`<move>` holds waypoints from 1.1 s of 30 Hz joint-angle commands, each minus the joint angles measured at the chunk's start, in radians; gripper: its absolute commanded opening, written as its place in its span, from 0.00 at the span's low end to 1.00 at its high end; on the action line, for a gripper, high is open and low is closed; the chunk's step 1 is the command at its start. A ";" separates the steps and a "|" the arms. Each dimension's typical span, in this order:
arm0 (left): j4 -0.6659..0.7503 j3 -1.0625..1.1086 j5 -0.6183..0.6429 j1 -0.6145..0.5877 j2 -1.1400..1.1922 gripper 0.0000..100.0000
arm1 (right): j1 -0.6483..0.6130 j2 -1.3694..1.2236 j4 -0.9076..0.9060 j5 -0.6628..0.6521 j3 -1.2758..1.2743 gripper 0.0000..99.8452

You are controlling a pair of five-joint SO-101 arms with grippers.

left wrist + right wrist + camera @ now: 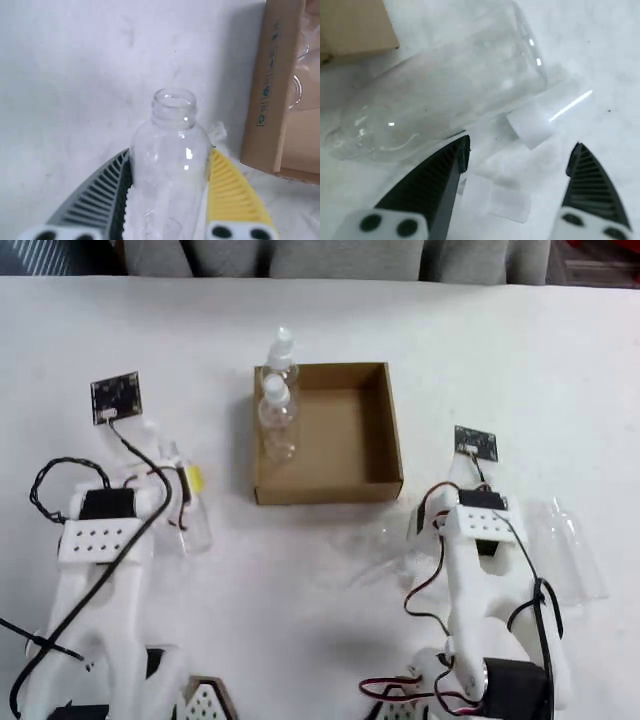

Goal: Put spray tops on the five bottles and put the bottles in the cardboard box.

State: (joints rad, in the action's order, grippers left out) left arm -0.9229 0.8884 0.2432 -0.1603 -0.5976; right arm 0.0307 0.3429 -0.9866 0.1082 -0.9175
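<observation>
Left claw [170, 165] is clamped on an uncapped bottle [174, 107]; right claw [521, 146] is spread wide, gripping nothing.
I see a plain white bench [520, 360] with grey upholstery [340, 255] past its far edge. The cardboard box [325, 490] sits mid-bench, with two topped bottles [277, 425] along the wall nearest the left arm. Under the right claw are a lying bottle [445, 85] and a spray top [530, 125], both faint against the white. The arms are cut off at the near edge.

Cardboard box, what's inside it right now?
Two clear bottles with white spray tops, against the wall nearest the left arm; the remaining floor looks bare. The cardboard box's near wall covers a strip of floor behind it.
</observation>
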 commanded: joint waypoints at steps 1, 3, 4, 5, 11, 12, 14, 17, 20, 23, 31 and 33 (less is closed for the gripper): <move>0.015 0.000 -0.011 0.012 -0.039 0.03 | 0.010 -0.048 0.024 -0.031 -0.002 0.16; 0.015 0.008 -0.011 0.012 -0.042 0.03 | 0.016 -0.079 0.033 -0.110 0.003 0.11; 0.015 0.008 -0.011 0.012 -0.042 0.03 | 0.030 -0.088 0.035 -0.127 0.003 0.11; 0.015 0.008 -0.011 0.012 -0.042 0.03 | 0.045 -0.096 0.035 -0.127 0.005 0.10; 0.015 0.009 -0.011 0.012 -0.042 0.03 | 0.156 -0.099 -0.030 -0.153 0.049 0.10; 0.015 0.009 -0.011 0.012 -0.042 0.03 | 0.179 -0.099 -0.045 -0.178 0.058 0.10; 0.015 0.009 -0.011 0.012 -0.042 0.03 | 0.217 -0.099 -0.076 -0.224 0.081 0.08; 0.015 0.009 -0.011 0.012 -0.042 0.03 | 0.292 -0.099 -0.147 -0.318 0.133 0.05; 0.015 0.009 -0.011 0.012 -0.042 0.03 | 0.369 -0.099 -0.205 -0.396 0.195 0.04; 0.015 0.009 -0.011 0.012 -0.039 0.03 | 0.437 -0.099 -0.219 -0.460 0.259 0.04; 0.015 0.011 -0.011 0.012 -0.038 0.03 | 0.590 -0.101 -0.226 -0.605 0.358 0.05; 0.015 0.011 -0.011 0.012 -0.038 0.03 | 0.615 -0.101 -0.226 -0.618 0.358 0.05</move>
State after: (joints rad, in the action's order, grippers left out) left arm -0.9214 0.9068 0.2417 -0.1603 -0.5976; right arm 0.6030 0.2309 -1.2029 -0.4764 -0.6045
